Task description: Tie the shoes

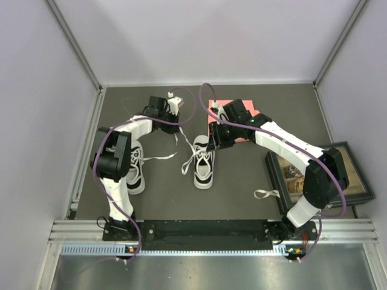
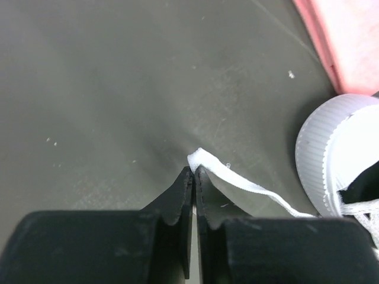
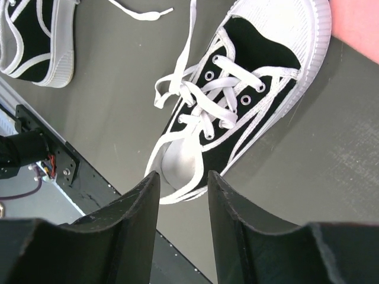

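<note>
Two small black-and-white sneakers lie on the dark mat. The left shoe (image 1: 138, 174) is partly under my left arm, and its corner shows in the right wrist view (image 3: 35, 41). The middle shoe (image 1: 204, 168) (image 3: 237, 106) has loosely crossed white laces, with the ends trailing off to its left. My left gripper (image 1: 176, 125) (image 2: 193, 170) is shut on a white lace (image 2: 237, 180) that runs back to the middle shoe's lacing. My right gripper (image 1: 213, 145) (image 3: 183, 177) is open and empty, hovering above the middle shoe.
A pink sheet (image 1: 244, 136) (image 2: 349, 35) lies behind the middle shoe. A framed picture (image 1: 357, 175) lies at the right under my right arm, with a loose white strip (image 1: 263, 193) beside it. Side walls and a metal rail enclose the mat.
</note>
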Motion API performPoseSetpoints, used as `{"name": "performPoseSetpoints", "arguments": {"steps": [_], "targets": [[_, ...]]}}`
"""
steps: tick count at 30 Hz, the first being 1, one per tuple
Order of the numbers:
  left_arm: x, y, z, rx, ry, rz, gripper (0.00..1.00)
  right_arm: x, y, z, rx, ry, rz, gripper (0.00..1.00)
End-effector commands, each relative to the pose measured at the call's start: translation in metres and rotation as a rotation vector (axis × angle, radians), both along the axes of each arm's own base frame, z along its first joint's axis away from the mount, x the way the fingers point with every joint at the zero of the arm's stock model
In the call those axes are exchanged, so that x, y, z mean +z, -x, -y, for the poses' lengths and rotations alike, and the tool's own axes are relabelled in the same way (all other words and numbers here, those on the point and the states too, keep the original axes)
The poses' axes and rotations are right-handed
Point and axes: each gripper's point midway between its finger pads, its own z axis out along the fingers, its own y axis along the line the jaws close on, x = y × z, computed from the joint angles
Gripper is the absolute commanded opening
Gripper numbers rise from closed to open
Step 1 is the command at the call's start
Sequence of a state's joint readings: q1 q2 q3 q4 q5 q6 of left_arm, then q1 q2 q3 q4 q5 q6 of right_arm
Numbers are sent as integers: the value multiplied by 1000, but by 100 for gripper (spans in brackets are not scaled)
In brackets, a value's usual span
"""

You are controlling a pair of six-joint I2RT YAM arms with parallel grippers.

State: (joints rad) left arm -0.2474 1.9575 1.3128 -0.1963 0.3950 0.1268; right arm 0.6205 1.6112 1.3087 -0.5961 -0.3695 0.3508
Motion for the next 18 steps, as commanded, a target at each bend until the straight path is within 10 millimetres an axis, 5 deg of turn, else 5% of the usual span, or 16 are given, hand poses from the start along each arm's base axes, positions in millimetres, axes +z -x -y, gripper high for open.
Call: {"name": "performPoseSetpoints", "arguments": {"steps": [1,2,4,5,8,12,15,18], "targets": [[10,-9,-9,43,42,-4,18,6,-7,-7,23,-32,27,37],[22,-6,-6,19,85,6,30,6,-7,-8,28,-34,24,37],[40,7,-1,-62,216,27,40,4,-7,-8,29,-33,20,36],[65,14,-1,-103,260,83,45,3,-7,-9,31,-32,18,37],[87,47,-6,-224,292,146,54,3,-9,-9,32,-35,21,36],[87,103,-15,-419,273,147,58,4,-12,-8,25,-53,13,36],[70,152,-18,-607,212,143,75,6,-13,-7,22,-59,11,36],[50,173,-19,-647,150,123,75,8,-15,-6,18,-62,13,36]]}}
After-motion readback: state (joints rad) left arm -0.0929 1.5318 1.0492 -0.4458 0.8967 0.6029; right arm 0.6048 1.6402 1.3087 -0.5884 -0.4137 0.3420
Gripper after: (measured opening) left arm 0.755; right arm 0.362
